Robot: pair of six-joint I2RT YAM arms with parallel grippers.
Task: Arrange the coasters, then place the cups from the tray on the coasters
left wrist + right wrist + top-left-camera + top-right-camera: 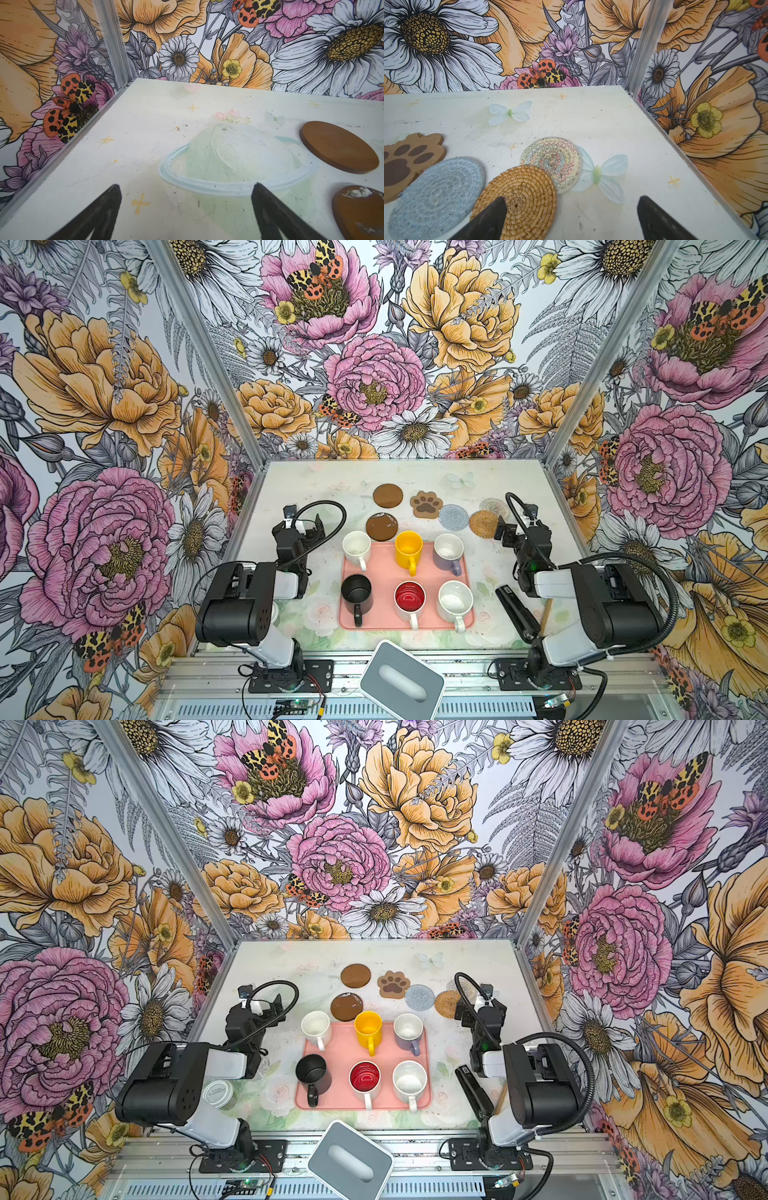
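Broadly, the pale painted table (316, 489) carries everything. Its largest load is the salmon-pink tray (382, 572), which lies midway along the table's front edge with all six cups upright on it in two rows.

A grey-white box (401, 678) with an oval slot sits tilted at the front edge, just before the tray. A long black stapler-like tool (517, 612) lies beside the tray's right edge.

The left gripper (187, 187) hangs over bare table toward the left edge, its claw spread wide and empty. The right gripper (571, 199) is likewise spread and empty, with one finger above the rattan coaster (529, 187).

- **Far row of cups:** cream-white cup (356, 545), yellow cup (408, 545), lavender cup (449, 549).
- **Near row of cups:** black cup (356, 589), red-lined white cup (409, 597), speckled white cup (455, 599).

The coasters lie beyond the tray's far edge. From the left come the near brown disc (382, 526) and far brown disc (387, 495), then the paw coaster (426, 504), which touches the grey woven coaster (453, 517). The rattan one follows, overlapping the rim of the cream patterned coaster (552, 160).

A small lidded jar (218, 1092) near the front-left corner bears writing too small to read.
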